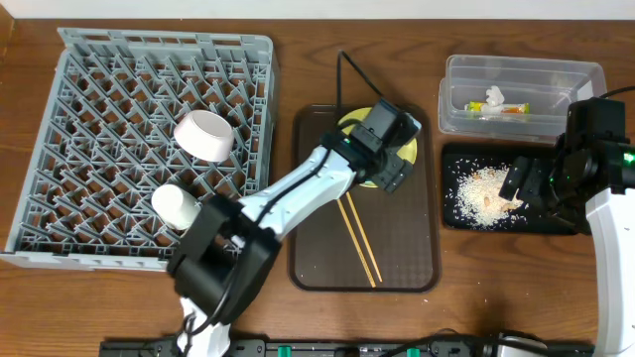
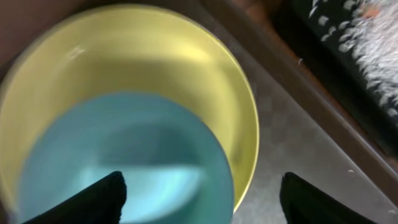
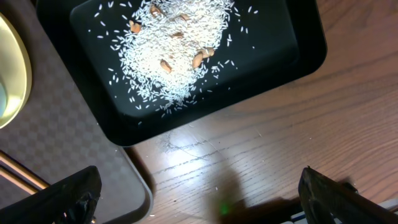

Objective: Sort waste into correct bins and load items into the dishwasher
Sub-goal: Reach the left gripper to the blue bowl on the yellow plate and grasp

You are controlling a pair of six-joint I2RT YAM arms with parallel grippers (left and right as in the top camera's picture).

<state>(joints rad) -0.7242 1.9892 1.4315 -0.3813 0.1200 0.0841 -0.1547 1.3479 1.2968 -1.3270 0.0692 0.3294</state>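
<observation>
The light blue bowl [image 2: 124, 155] sits on the yellow plate [image 2: 155, 56] on the brown tray. My left gripper [image 2: 202, 202] hangs open just above them, one finger over the bowl and the other over the tray. The chopsticks [image 1: 359, 238] lie on the brown tray in front of the plate. In the dish rack [image 1: 99, 99] rest the pink bowl [image 1: 203, 134] and the white cup [image 1: 176, 205]. The wrapper [image 1: 508, 110] and tissue [image 1: 494, 96] lie in the clear tub [image 1: 516, 74]. Rice crumbs [image 3: 168, 50] cover the black tray [image 3: 292, 56]. My right gripper [image 3: 199, 205] is open over bare table beside it.
The brown serving tray [image 1: 397, 248] lies between the rack and the black tray [image 1: 451, 164]. My left arm reaches diagonally across the rack's front right corner. The right arm stands by the black tray's right end. Wooden table shows in front of the black tray.
</observation>
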